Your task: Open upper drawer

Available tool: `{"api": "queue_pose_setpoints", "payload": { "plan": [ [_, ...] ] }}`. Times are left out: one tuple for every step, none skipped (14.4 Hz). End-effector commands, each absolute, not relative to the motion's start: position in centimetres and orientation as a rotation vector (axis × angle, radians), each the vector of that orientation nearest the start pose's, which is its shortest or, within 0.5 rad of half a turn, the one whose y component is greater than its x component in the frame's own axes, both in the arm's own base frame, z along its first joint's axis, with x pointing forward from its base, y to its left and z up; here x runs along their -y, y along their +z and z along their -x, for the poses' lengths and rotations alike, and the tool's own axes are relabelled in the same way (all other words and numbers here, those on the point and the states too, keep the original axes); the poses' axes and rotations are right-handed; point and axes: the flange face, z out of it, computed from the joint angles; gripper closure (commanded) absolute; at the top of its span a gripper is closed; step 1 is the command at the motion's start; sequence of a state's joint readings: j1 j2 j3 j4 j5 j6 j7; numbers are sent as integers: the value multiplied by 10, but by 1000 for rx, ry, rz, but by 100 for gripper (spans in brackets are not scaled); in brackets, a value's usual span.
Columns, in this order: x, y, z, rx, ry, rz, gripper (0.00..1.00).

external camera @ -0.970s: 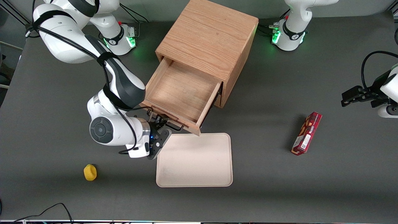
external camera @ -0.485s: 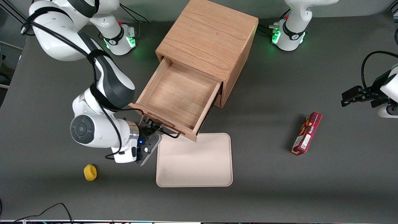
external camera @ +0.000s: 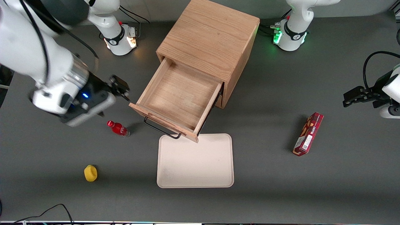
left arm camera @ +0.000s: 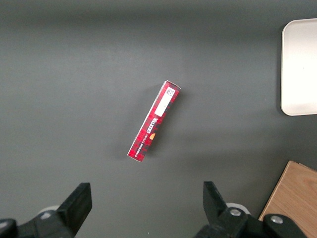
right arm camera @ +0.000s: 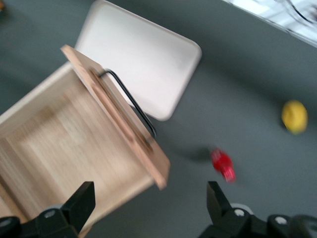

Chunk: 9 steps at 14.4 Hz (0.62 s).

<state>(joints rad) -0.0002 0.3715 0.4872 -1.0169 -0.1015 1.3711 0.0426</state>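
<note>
The upper drawer (external camera: pixel 179 95) of the oak cabinet (external camera: pixel 209 34) stands pulled well out, and its bare wooden inside shows. Its thin black bar handle (external camera: pixel 161 128) hangs free on the drawer front, over the table. My gripper (external camera: pixel 117 90) is lifted above the table beside the drawer, toward the working arm's end, and is apart from the handle. In the right wrist view the gripper (right arm camera: pixel 148 201) is open with nothing between its fingers (right arm camera: pixel 81 201). That view looks down on the drawer (right arm camera: pixel 64 139) and its handle (right arm camera: pixel 130 103).
A cream tray (external camera: pixel 195 161) lies in front of the drawer, close under the handle. A small red bottle (external camera: pixel 118 128) lies beside the handle, below my gripper. A yellow object (external camera: pixel 90 173) sits nearer the front camera. A red box (external camera: pixel 307 133) lies toward the parked arm's end.
My gripper has moved off the handle and risen away sideways from the drawer front. The drawer came a little farther out. The red bottle, hidden by the arm before, now shows.
</note>
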Motion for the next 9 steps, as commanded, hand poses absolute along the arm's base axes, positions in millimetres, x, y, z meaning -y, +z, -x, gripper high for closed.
{"api": "queue_pose_setpoints", "payload": {
  "plan": [
    [-147,656,-564,294,258,3170,0],
    [-126,659,-552,228,274,3203,0],
    [-109,652,-545,169,311,3218,0],
    [-94,645,-538,119,303,3216,0],
    [-67,636,-530,30,262,3211,0],
    [-52,623,-516,-15,194,3213,0],
    [-47,612,-495,-26,97,3222,0],
    [-38,607,-481,-32,9,3223,0],
    [-32,608,-480,-60,-11,3217,0]
  ]
}}
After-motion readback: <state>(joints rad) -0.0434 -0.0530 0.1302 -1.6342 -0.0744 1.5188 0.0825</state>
